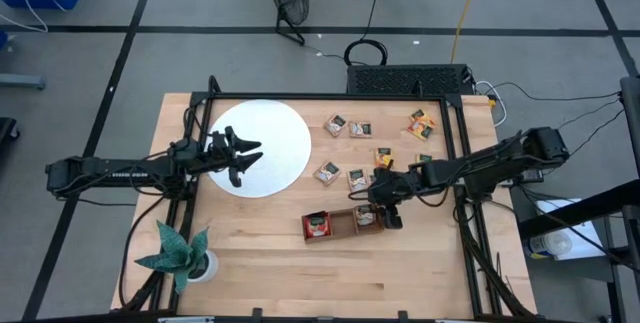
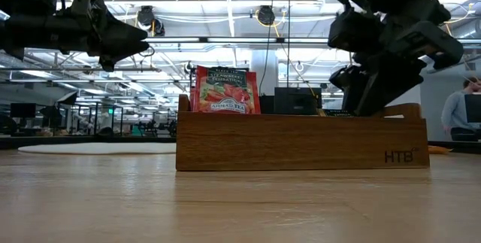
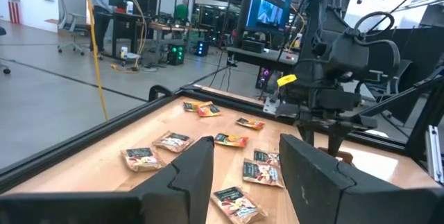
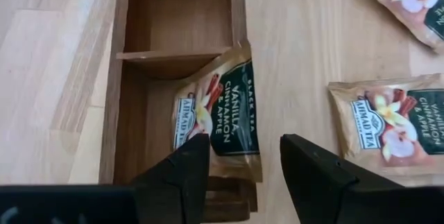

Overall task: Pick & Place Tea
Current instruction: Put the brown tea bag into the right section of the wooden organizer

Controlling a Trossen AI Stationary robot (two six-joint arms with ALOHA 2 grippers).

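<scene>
A brown wooden tray [image 1: 340, 225] lies near the table's middle. A red tea sachet [image 2: 225, 89] stands upright in its left compartment. A gold and dark green sachet [image 4: 222, 109] lies tilted in the right compartment, one edge up on the tray's wall. My right gripper [image 4: 244, 172] hovers open above that sachet, slanting down, a finger to either side of its end and a gap showing on one side. Several more sachets [image 1: 356, 177] lie flat on the table beyond the tray. My left gripper [image 1: 245, 155] waits open and level over the white disc [image 1: 270, 128].
A potted plant [image 1: 180, 258] stands at the near left corner. A black frame [image 1: 455, 103] runs along the table's far and right edges. Bare wood [image 1: 300, 278] stretches in front of the tray. A person [image 2: 458, 115] sits in the room beyond.
</scene>
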